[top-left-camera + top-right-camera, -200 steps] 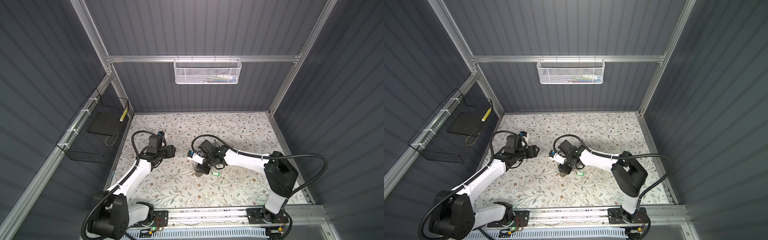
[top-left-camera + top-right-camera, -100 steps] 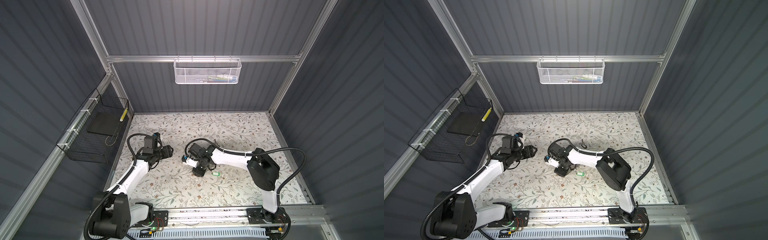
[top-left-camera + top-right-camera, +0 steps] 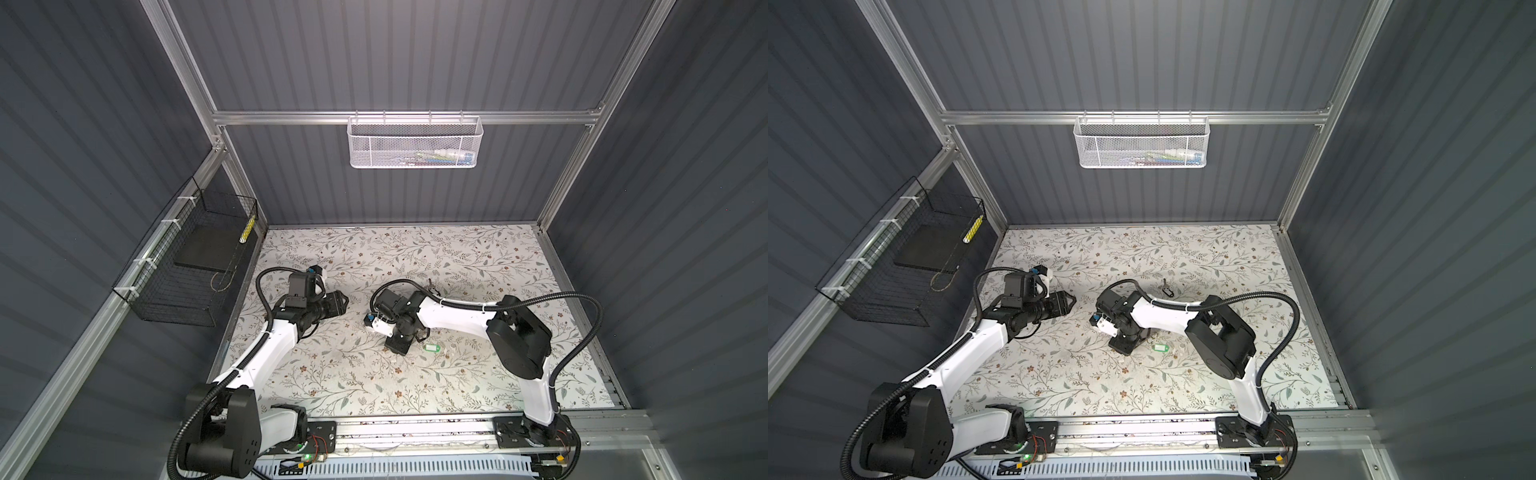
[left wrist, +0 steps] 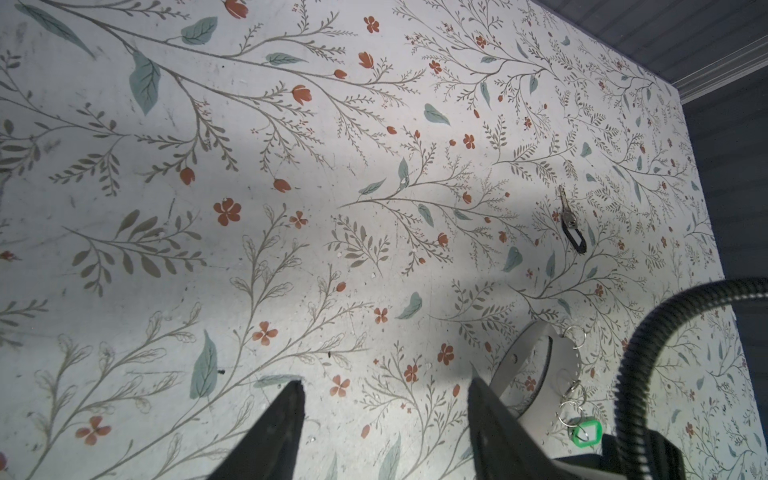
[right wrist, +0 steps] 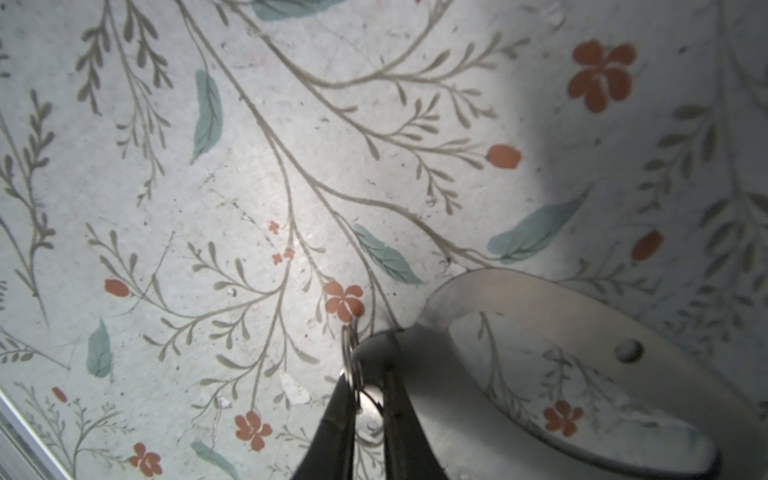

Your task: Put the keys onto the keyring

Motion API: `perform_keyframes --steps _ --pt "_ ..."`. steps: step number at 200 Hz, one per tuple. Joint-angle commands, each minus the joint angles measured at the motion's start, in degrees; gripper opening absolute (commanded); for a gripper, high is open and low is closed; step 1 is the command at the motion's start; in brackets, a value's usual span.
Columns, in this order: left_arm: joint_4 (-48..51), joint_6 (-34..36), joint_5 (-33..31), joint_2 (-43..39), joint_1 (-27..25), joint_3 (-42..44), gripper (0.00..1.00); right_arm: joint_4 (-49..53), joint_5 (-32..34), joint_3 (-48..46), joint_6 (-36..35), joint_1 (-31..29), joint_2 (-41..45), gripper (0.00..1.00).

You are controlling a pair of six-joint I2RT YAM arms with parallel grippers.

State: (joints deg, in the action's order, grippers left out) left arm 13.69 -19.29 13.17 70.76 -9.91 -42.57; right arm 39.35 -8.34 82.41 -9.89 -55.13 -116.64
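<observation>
Pinching the keyring (image 5: 351,359) by its thin metal ring, the right gripper (image 5: 359,386) points down, low over the floral mat (image 3: 353,374), jaws pressed nearly together. The green tag (image 3: 432,347) lies on the mat just beside it. The left gripper (image 4: 384,399) is spread and empty, well apart to the left, with bare mat between. A key (image 3: 1167,288) lies behind the right arm. The mat's far half and right edge are open. The front rail (image 3: 415,426) sits well behind both grippers.

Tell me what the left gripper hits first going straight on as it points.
Probably just the bare floral mat: the left wrist view shows nothing else ahead of the left gripper. The key lies off to the side. Height above the mat is unclear.
</observation>
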Motion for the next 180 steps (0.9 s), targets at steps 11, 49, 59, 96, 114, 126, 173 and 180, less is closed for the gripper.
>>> perform_keyframes --steps 11,49,59,96,114,126,173,180 --pt "-1.2 1.3 1.4 -0.3 0.4 0.5 0.63 1.6 0.2 1.2 0.0 -0.2 -0.1 0.2" --pt "-1.5 1.5 2.0 -0.3 0.4 0.6 0.62 0.9 0.1 0.9 -0.1 -0.2 0.3 0.24" --pt "-1.6 1.5 2.1 -0.3 0.4 0.7 0.62 0.7 0.2 0.8 0.0 -0.2 0.5 0.24" --pt "-2.0 1.8 2.1 -0.4 0.4 0.8 0.61 0.3 -0.2 0.6 -0.3 -0.2 0.7 0.2" --pt "-2.2 1.9 2.3 -0.3 0.4 1.0 0.61 0.3 -0.5 0.5 -0.4 -0.2 0.8 0.18" --pt "-2.3 1.9 2.4 -0.4 0.4 1.0 0.61 0.1 -0.6 0.5 -0.6 -0.3 0.9 0.15" --pt "-2.6 1.9 3.0 -0.2 0.4 1.1 0.6 -0.7 -0.8 -0.2 -1.2 -0.5 1.9 0.01" --pt "-2.8 2.0 3.2 -0.4 0.4 1.1 0.6 -1.0 -0.8 -0.5 -1.3 -0.5 2.4 0.0"
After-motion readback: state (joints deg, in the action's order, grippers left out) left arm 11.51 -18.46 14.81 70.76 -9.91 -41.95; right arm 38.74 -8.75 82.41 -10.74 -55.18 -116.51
